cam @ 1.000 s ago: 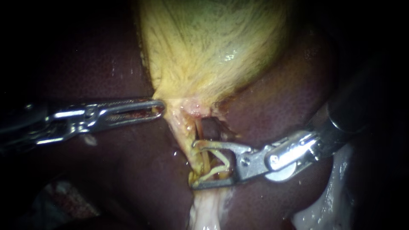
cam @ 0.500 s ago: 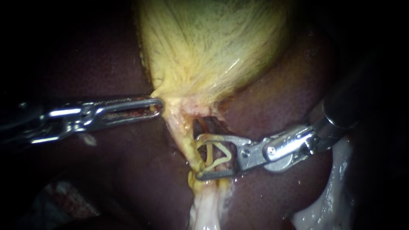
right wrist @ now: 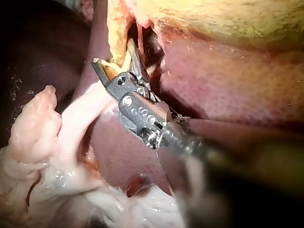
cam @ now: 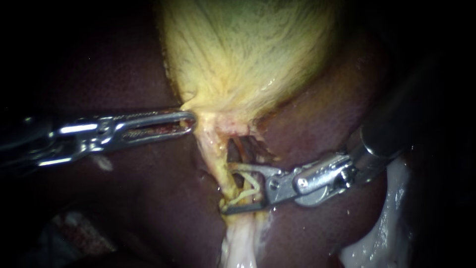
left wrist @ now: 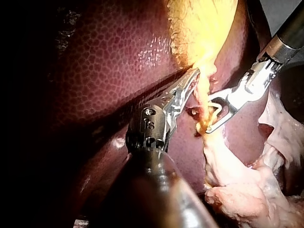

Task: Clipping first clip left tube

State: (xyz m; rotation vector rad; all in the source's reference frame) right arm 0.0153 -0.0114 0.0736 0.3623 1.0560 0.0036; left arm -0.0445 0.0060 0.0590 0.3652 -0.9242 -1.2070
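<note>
The left tube [cam: 214, 159], as far as we can tell it, is the pale yellow strand leaving the neck of the gallbladder [cam: 248, 59]. In the endoscope view it runs downward with a slight slant to the right, over the dark liver [cam: 148, 198]. Thinner strands lie just beside it on its right, and we cannot separate them cleanly.

Low on this strand sits the right instrument [cam: 228, 190], coming in from the right and meeting the tube's long axis nearly crosswise. Its jaws stand partly apart and carry a pale clip [cam: 250, 187] between them, one leg against each jaw. The tube passes through the gap between those legs, and the right wrist view [right wrist: 114, 54] shows the same straddle from below.

The left instrument [cam: 186, 121] lies well above, at the neck. Its jaws are closed flat on the gallbladder's edge, seemingly holding the strand taut, and the left wrist view [left wrist: 190, 80] agrees.

We judge that the closing falls to the right instrument alone. What matters is that the tips reach past the tube's far, left edge. The lower tip appears to; the upper is harder to read.
</note>
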